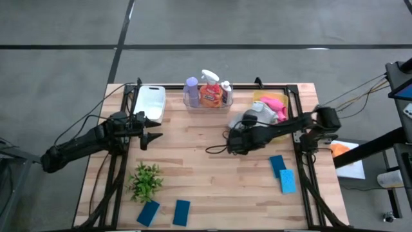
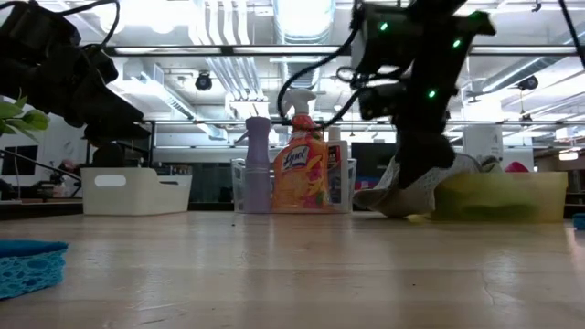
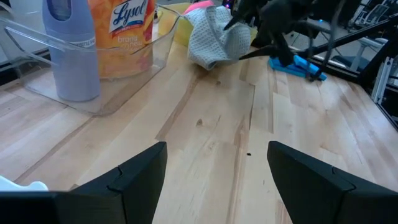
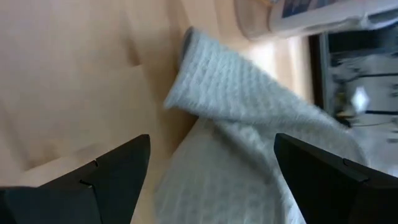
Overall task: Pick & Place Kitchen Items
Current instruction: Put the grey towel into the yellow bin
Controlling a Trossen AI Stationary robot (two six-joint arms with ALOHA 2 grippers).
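Waffle-knit grey cloth (image 4: 249, 118) fills the right wrist view between the right gripper's (image 4: 211, 174) wide-spread fingers, empty; overhead it hangs over the yellow tray's (image 1: 261, 96) edge. Left gripper (image 1: 156, 136) hovers spread, empty, near the white tray (image 1: 149, 103).

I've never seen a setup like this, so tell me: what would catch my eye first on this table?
Probably the orange spray bottle, standing in a clear tray at the table's far edge beside a purple bottle. Next, the right arm's tool, open and reaching over a grey cloth that spills from a yellow tray. Blue sponges lie scattered near the front.
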